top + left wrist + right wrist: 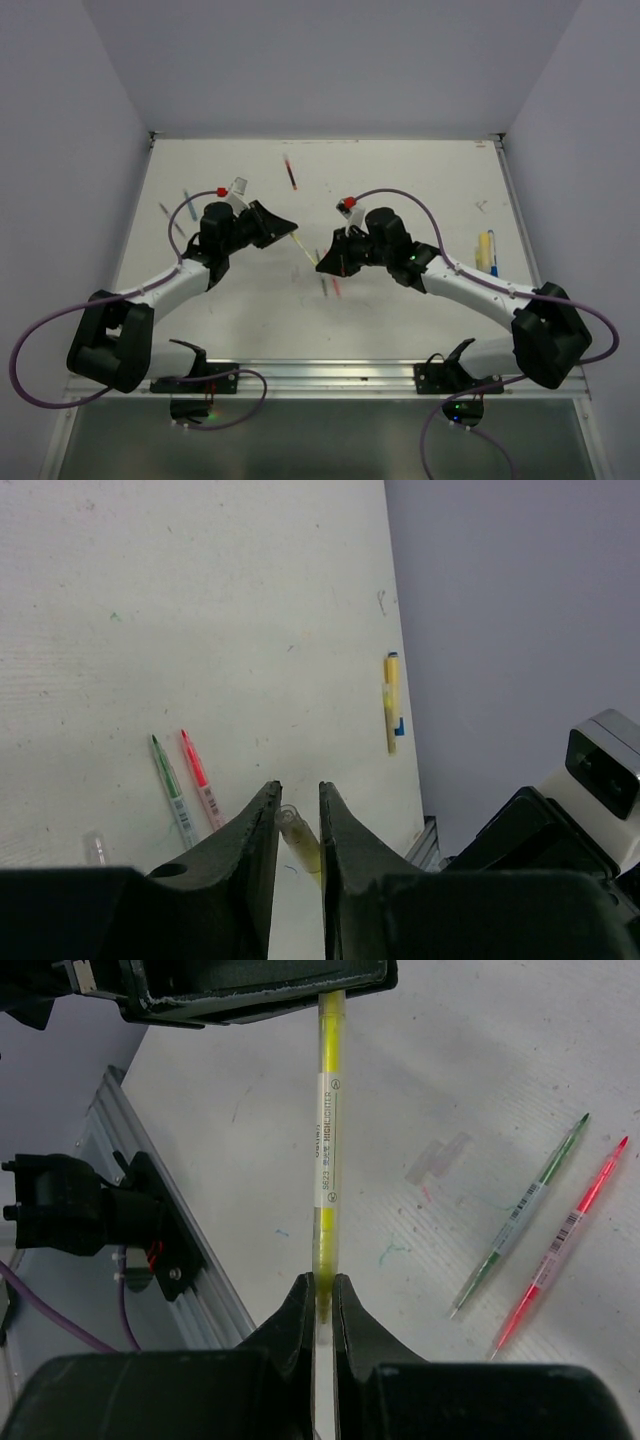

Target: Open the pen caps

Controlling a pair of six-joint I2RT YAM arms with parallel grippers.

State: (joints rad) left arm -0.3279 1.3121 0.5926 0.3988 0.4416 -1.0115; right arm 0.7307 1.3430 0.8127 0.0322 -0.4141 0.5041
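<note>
Yellow pen (pixel 327 1150) spans the gap between both arms, held off the table (pixel 420 160). Right gripper (pixel 322 1295) is clamped tight on the clear cap at the near end. Left gripper (pixel 299 792) has its jaws narrowed around the far end, the bare tail of the barrel. A small gap shows on one side, so can't tell if the pads actually bite. Green pen (pixel 520 1215) and red pen (pixel 560 1250) lie side by side on the table below, tips bare, with a loose clear cap (pixel 440 1160) near them. More pens (pixel 487 250) lie by the right edge, well apart.

Risks:
- Left jaws may catch too little of the barrel's tail, so a pull slips off and nothing opens.
- If the right grips barrel as well as cap, pulling just drags the pen through the right fingers, which hold the capped tip end.
- An off-axis pull could bend the thin barrel or twist it out of either grip.
- A cap popping free suddenly could fly off or drop onto the pens beneath.
</note>
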